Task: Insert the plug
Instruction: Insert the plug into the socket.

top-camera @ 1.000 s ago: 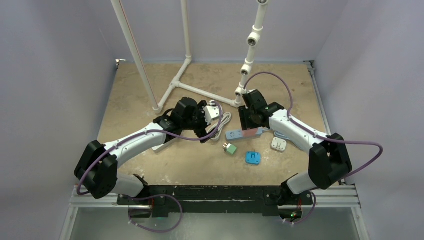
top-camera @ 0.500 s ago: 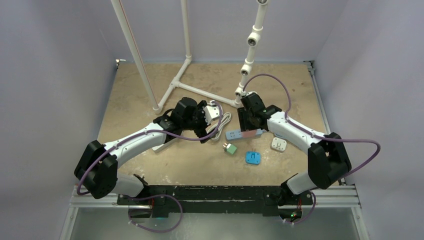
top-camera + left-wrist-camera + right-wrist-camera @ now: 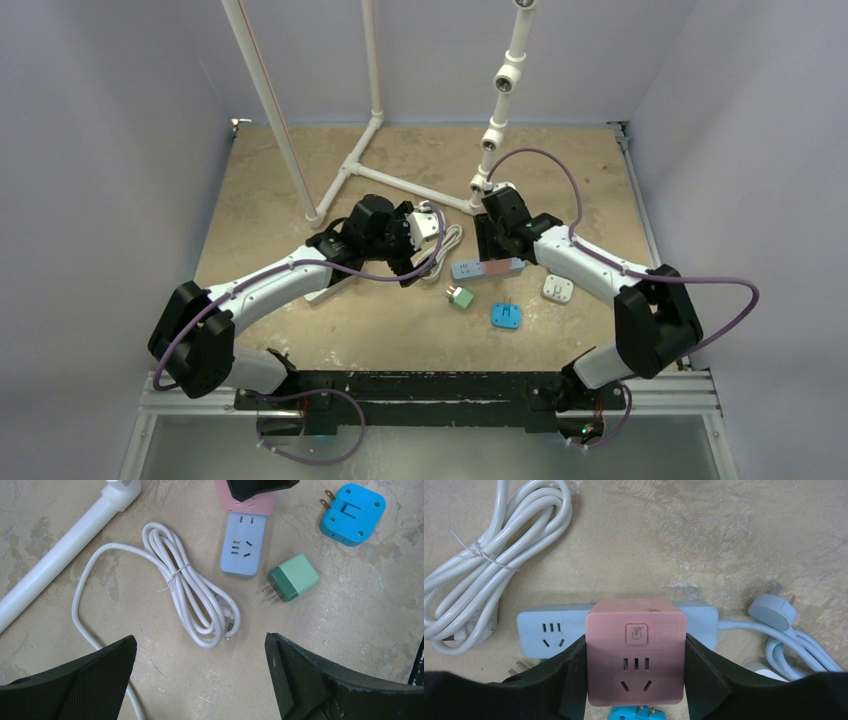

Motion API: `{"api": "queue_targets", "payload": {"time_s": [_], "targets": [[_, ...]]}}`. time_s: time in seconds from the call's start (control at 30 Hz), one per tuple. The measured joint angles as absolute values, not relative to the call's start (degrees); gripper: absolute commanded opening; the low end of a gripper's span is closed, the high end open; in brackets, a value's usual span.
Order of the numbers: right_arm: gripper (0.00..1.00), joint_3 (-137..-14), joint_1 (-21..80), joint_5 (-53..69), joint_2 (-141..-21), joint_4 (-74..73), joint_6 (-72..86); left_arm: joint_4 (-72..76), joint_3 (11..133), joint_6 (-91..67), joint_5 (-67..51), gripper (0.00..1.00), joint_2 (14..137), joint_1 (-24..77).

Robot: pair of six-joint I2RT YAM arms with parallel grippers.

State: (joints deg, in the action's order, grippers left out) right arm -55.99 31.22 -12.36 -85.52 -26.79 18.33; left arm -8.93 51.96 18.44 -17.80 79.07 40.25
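The right hand point(image 3: 635, 674) is grasping the pink plug cube point(image 3: 635, 630), both fingers pressing against its side faces. Compared with a second ago, this hand is sitting a little further along the pale blue power strip point(image 3: 549, 629), toward the left arm. The cube is still covering the strip's middle. The strip is lying crosswise under the hand. I cannot tell whether the cube's pins are sitting in a socket.

The left hand point(image 3: 200, 680) is hanging released, fingers spread wide, exactly where it was before. A coiled white cable point(image 3: 192, 597) is lying on the bench point(image 3: 350, 630) just ahead of its fingertips. A green plug point(image 3: 294, 577) and a blue adapter point(image 3: 354, 512) are lying beyond its right finger, untouched.
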Motion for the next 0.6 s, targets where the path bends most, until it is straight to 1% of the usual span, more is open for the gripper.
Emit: {"api": "queue_targets", "payload": {"time_s": [0.27,0.43,0.6], "targets": [[0.0,-55.79,35.51,-15.79,-85.3,-26.52,19.44,-9.13,51.99,18.5,-17.19,0.99,78.43,40.25],[0.0,-51.18,39.75,-15.59,-81.3,-22.79,23.03,-9.47,52.38,18.65,-16.43,0.99,77.45,40.25],[0.0,-47.57,40.49,-15.53,-78.3,-20.05,24.69,-9.58,52.4,18.65,-16.23,0.99,76.99,40.25]]}}
